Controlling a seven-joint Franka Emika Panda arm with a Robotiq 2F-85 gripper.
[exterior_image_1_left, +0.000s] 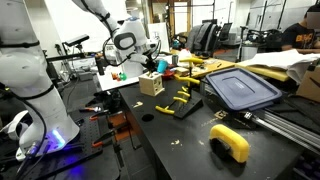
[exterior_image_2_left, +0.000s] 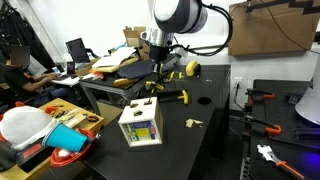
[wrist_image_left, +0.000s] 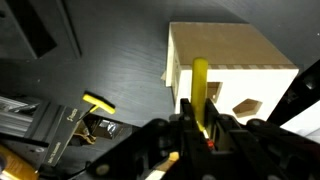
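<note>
- The claw (wrist_image_left: 200, 128) comes in from the bottom edge of the wrist view. Its two fingers are pressed together on a thin yellow bar (wrist_image_left: 200, 85), pinching it near its lower end and gripping nothing else.
- The bar's long axis runs straight up the wrist frame, out of the jaws and away from the wrist. Its free end shows against the front of a pale wooden box (wrist_image_left: 235, 55) with shapes cut into its face.
- The box fills the upper right of the wrist frame, beyond the bar's tip and a little to the right of it. I cannot tell from here whether the tip touches the wood.
- In an exterior view the claw (exterior_image_1_left: 150, 66) hangs just above the box (exterior_image_1_left: 152, 83), which stands upright on the black tabletop (exterior_image_1_left: 190, 135) left of the frame's centre.
- In an exterior view the box (exterior_image_2_left: 140, 122) sits low in the frame, with the claw (exterior_image_2_left: 158, 68) higher up and slightly to the right.
- A yellow T-handle tool lies on the tabletop at the left middle of the wrist frame, well apart from the box.
- A dark blue plastic tray (exterior_image_1_left: 240, 88) rests right of centre, far from the claw.
</note>
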